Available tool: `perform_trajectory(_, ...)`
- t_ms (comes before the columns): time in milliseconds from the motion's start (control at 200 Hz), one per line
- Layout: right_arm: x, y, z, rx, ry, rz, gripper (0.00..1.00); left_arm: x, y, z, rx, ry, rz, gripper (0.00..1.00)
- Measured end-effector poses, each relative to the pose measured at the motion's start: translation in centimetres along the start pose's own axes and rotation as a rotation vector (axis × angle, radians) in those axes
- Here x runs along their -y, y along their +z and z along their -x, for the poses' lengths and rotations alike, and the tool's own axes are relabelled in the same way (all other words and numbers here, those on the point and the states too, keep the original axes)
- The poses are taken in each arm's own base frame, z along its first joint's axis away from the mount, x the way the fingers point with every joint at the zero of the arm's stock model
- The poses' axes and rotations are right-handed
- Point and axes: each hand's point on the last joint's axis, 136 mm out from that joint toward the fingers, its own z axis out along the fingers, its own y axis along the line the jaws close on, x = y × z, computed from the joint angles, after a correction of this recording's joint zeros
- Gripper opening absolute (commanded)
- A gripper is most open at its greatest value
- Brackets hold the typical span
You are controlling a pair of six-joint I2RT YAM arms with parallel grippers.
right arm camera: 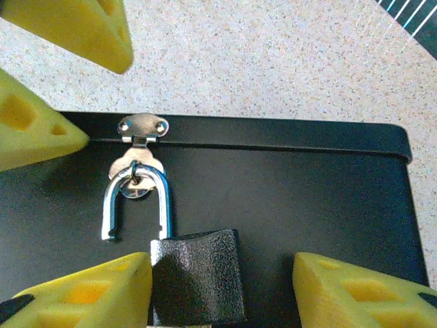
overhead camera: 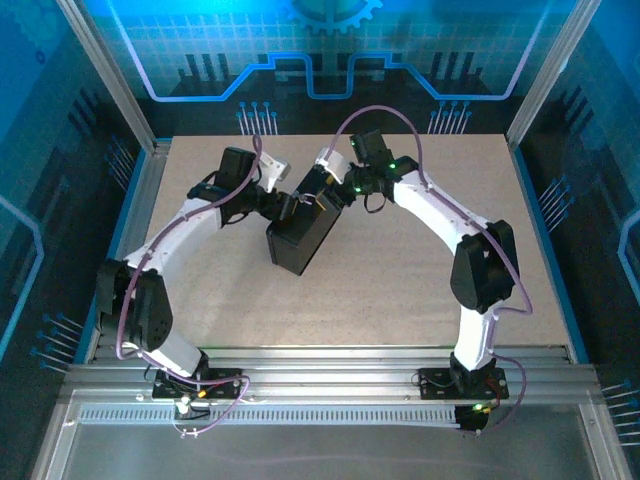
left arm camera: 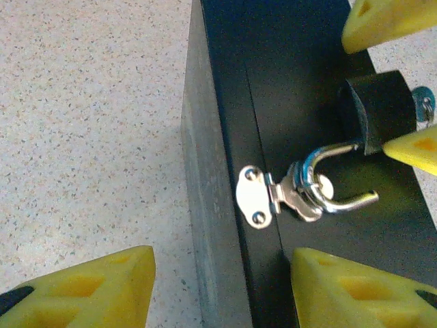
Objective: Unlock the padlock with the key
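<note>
Hovers with right pincer (right arm camera: 220,260) wide, dark grey textured metal padlock (right arm camera: 198,277) between its fingers (right arm camera: 362,294), shackle (right arm camera: 110,205) open. Straddles black rectangular box's (left arm camera: 293,61) edge with left pincer (left arm camera: 222,263), likewise wide.

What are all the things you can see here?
table: one, speckled beige, under everything.
box: one, black, lying mid-table between the arms.
hasp: one, silver, on the box's seam.
padlock: one, dark grey, hung through the hasp; its silver shackle has one end out of the body.
key: probably the small silvery bit at the padlock's bottom; too little shows to be sure.
arms: two, white and black, meeting at the box.
left gripper: yellow fingers, open, one over the table, one over the box.
right gripper: yellow fingers, open, either side of the padlock.
</note>
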Motion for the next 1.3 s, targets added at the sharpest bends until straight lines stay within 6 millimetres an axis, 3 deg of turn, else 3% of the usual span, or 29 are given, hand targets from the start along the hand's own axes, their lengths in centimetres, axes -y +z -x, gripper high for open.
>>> perform_trajectory(195, 0.1, 0.4, 0.0, -0.016, -0.038, 0.005, 0.54, 0.1, -0.2, -0.3, -0.002, 0.0, 0.001, 0.53)
perform_trajectory(475, -0.5, 0.7, 0.3, -0.011, -0.079, 0.047, 0.27, 0.1, -0.2, -0.3, -0.003, -0.001, 0.0, 0.51)
perform_trajectory(755, -0.5, 0.5, 0.5, -0.004, -0.003, 0.052, 0.08, 0.0, -0.2, -0.4, -0.006, -0.049, 0.005, 0.51)
perform_trajectory(1301, -0.1, -0.6, -0.4, -0.079, 0.146, -0.033, 0.0, -0.3, -0.3, -0.3, -0.008, -0.078, 0.037, 0.52)
